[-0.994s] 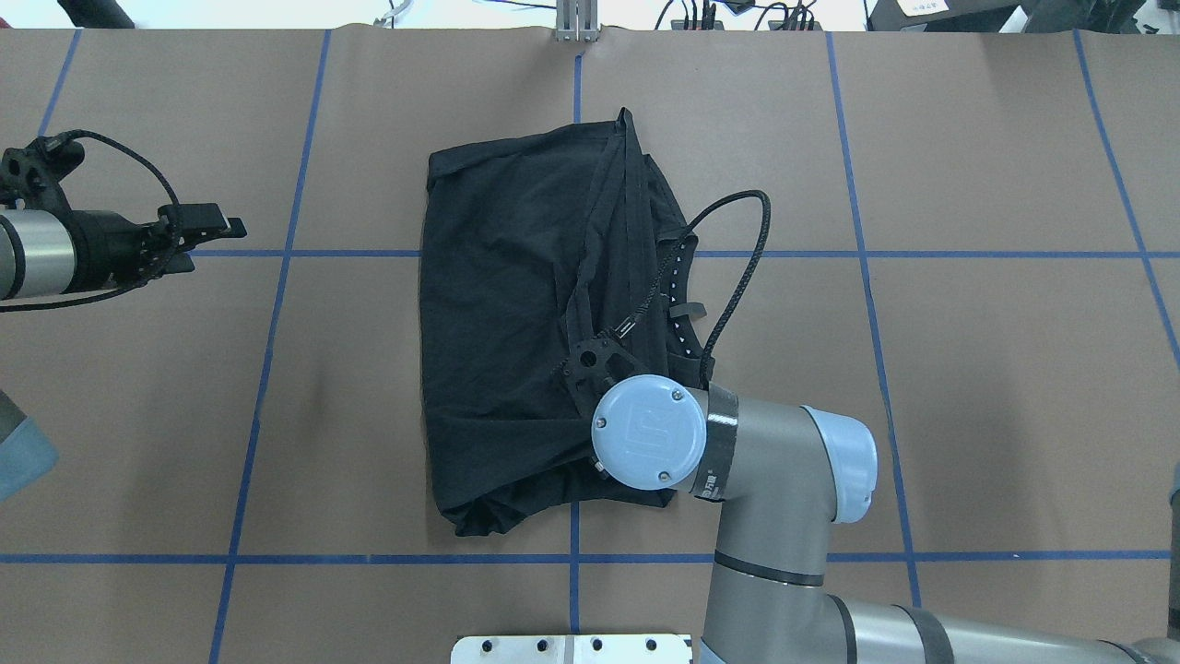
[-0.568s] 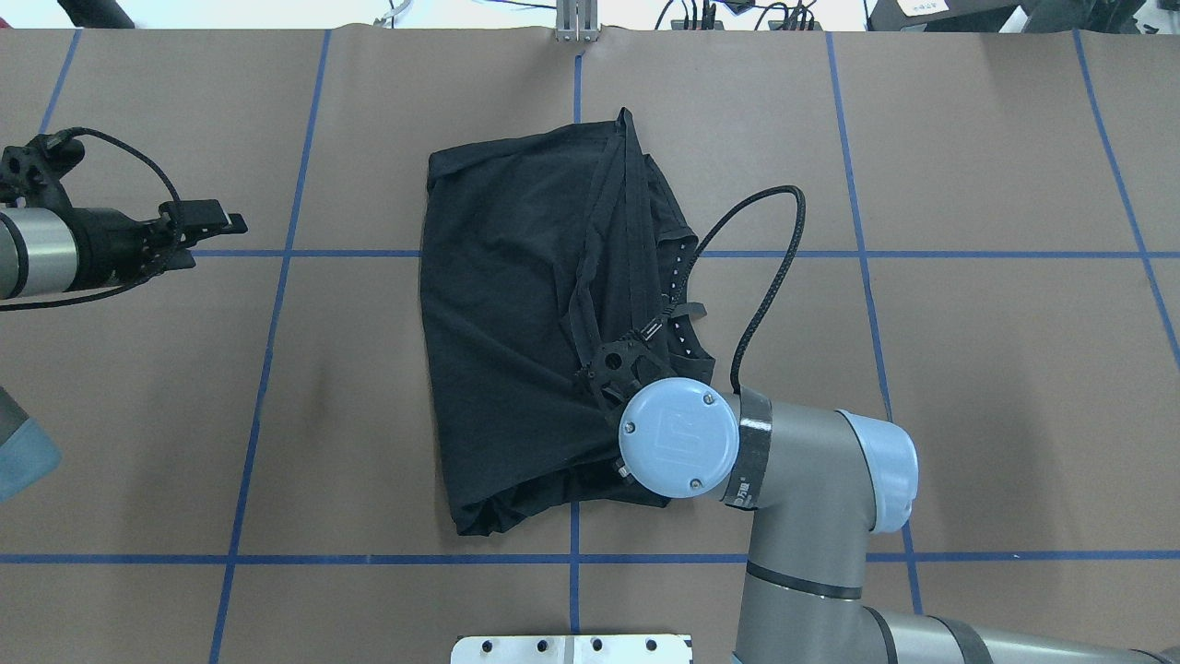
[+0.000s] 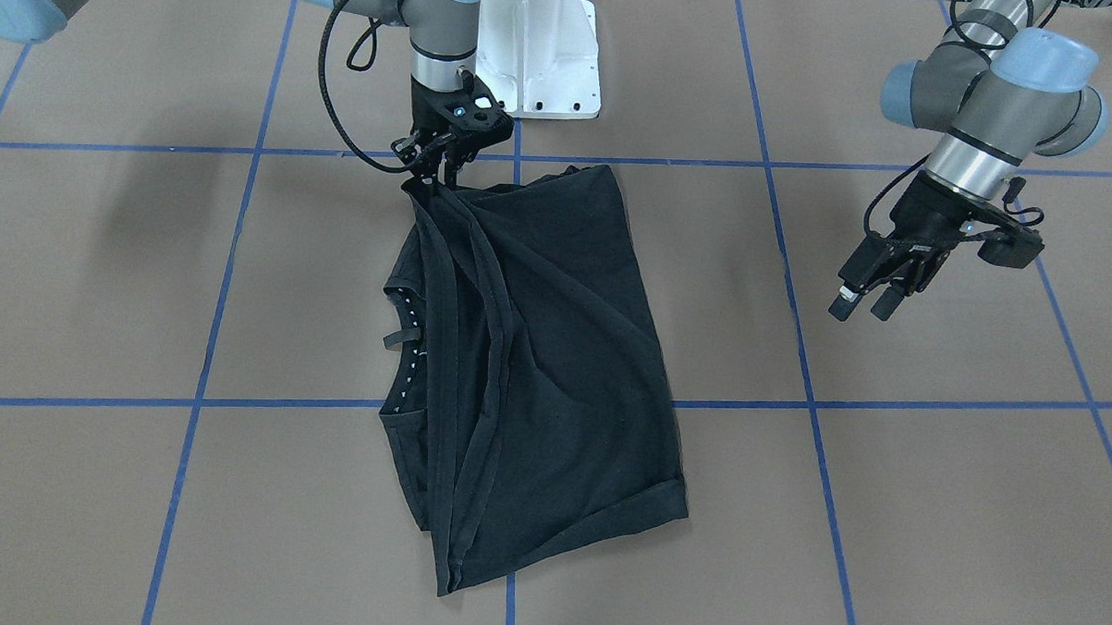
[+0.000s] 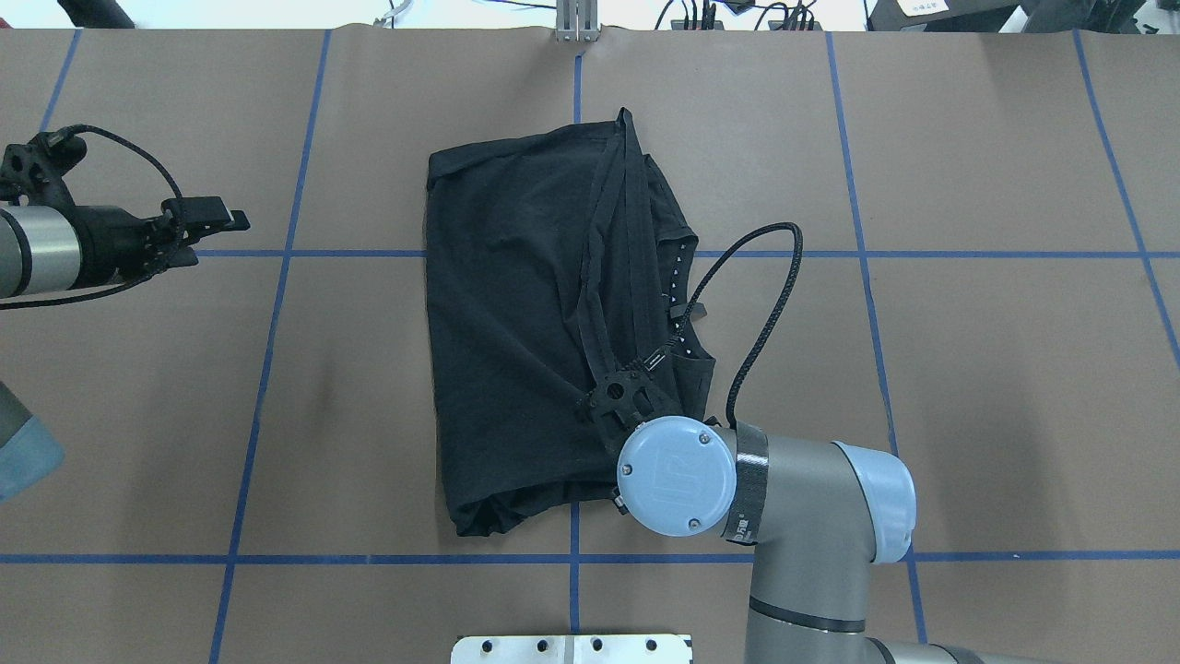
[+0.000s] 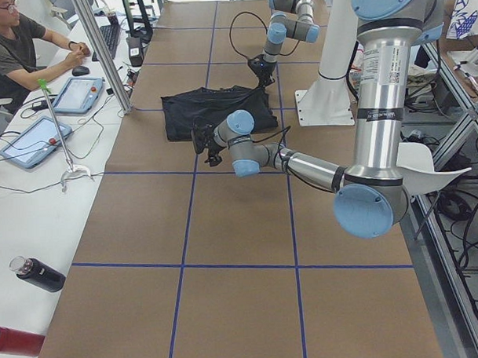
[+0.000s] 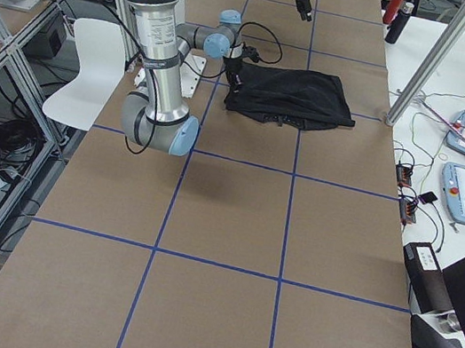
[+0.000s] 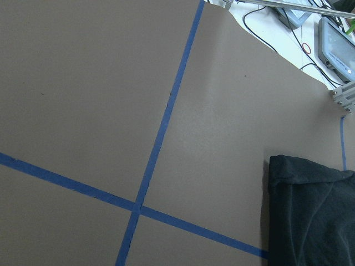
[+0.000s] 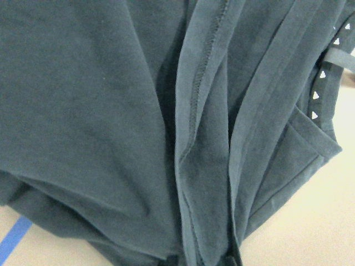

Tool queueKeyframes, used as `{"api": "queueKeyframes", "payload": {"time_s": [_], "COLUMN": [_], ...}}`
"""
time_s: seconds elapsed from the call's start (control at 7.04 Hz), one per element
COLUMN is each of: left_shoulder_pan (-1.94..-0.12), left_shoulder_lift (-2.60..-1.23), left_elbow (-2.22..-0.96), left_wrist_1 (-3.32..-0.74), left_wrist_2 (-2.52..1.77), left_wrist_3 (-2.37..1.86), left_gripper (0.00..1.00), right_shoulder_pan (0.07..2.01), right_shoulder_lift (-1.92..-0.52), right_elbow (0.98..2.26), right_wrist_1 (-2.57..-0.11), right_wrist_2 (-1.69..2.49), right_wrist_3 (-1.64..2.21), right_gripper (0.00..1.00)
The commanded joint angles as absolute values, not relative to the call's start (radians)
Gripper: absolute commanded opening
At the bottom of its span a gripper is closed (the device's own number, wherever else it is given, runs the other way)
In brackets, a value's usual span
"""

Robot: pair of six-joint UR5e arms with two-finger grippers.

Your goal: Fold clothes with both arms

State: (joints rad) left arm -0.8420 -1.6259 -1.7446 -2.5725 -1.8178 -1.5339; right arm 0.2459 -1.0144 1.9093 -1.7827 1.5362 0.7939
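On the brown tabletop (image 3: 928,511), our right end effector (image 3: 439,177) opens at the T-shirt (image 3: 564,350) hem, left end effector (image 3: 860,300) spread empty; we fear one-sided dragging may bunch its layers.

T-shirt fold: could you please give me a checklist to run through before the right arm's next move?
1. Right gripper grips the T-shirt: not ok, its fingers are parted.
2. Left gripper open, clear of the T-shirt: ok.
3. T-shirt lies flat: not ok, ridges bunch beside the collar.
4. Cable clear of the T-shirt: cannot tell, it loops above the collar.
5. Number of layers at the right gripper: cannot tell.
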Motion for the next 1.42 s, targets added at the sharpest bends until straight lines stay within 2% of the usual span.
{"api": "queueKeyframes", "payload": {"time_s": [0.0, 0.14, 0.28, 0.43, 0.85, 1.14, 1.28], "left_shoulder_pan": [-0.842, -0.842, -0.842, -0.842, -0.845, -0.845, -0.845], "left_shoulder_lift": [-1.626, -1.626, -1.625, -1.618, -1.602, -1.601, -1.601], "left_elbow": [-1.746, -1.747, -1.749, -1.752, -1.762, -1.761, -1.761], "left_wrist_1": [-2.572, -2.572, -2.572, -2.572, -2.572, -2.572, -2.572], "left_wrist_2": [-1.818, -1.816, -1.816, -1.816, -1.816, -1.816, -1.816], "left_wrist_3": [-1.534, -1.534, -1.534, -1.534, -1.532, -1.532, -1.532], "left_gripper": [1.0, 1.0, 1.0, 1.0, 1.0, 1.0, 1.0], "right_shoulder_pan": [0.28, 0.314, 0.33, 0.33, 0.33, 0.33, 0.33], "right_shoulder_lift": [-1.006, -0.979, -0.93, -0.876, -0.809, -0.808, -0.811], "right_elbow": [1.911, 1.895, 1.832, 1.747, 1.634, 1.631, 1.629], "right_wrist_1": [-1.778, -1.773, -1.731, -1.697, -1.698, -1.698, -1.7], "right_wrist_2": [1.545, 1.546, 1.545, 1.545, 1.534, 1.529, 1.529], "right_wrist_3": [0.796, 0.796, 0.796, 0.798, 0.795, 0.795, 0.793], "right_gripper": [0.61, 0.55, 0.53, 0.46, 0.43, 0.41, 0.27]}}
